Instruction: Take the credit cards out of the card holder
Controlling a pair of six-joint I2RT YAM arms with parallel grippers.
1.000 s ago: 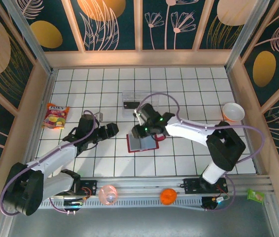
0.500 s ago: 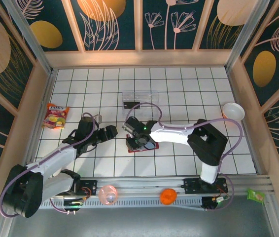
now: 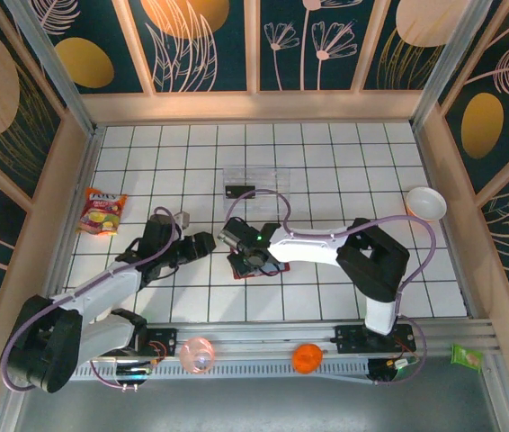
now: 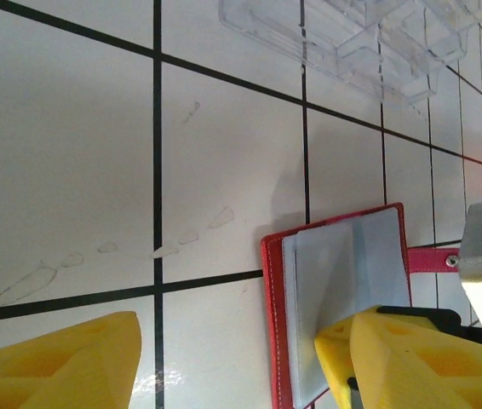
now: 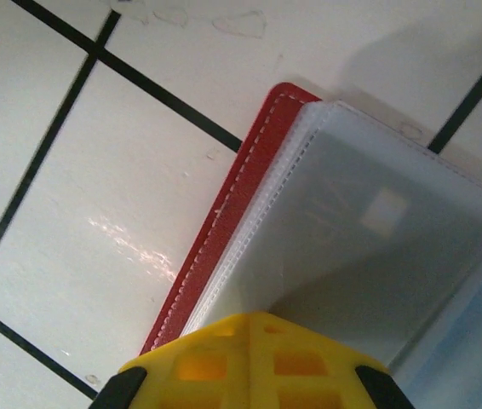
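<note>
The card holder (image 3: 261,268) lies open on the tiles, red with grey-blue pockets (image 4: 343,273). My right gripper (image 3: 252,253) is shut, and its joined yellow tips (image 5: 266,328) press on the top clear pocket (image 5: 352,247). A pale square (image 5: 386,211) shows through that pocket. My left gripper (image 3: 204,242) is open just left of the holder; the holder's red left edge (image 4: 273,324) lies between its fingers (image 4: 62,366). One dark credit card (image 3: 239,191) lies in the clear tray (image 3: 268,173) at the back.
A snack packet (image 3: 102,211) lies at the left. A white bowl (image 3: 424,203) sits at the right wall. On the front rail are a pink ball (image 3: 196,354), an orange ball (image 3: 306,358) and a green packet (image 3: 466,357).
My right gripper has come down and leftward onto the open card holder and shut. The left gripper's fingers have drawn in a little; its arm has barely moved.
</note>
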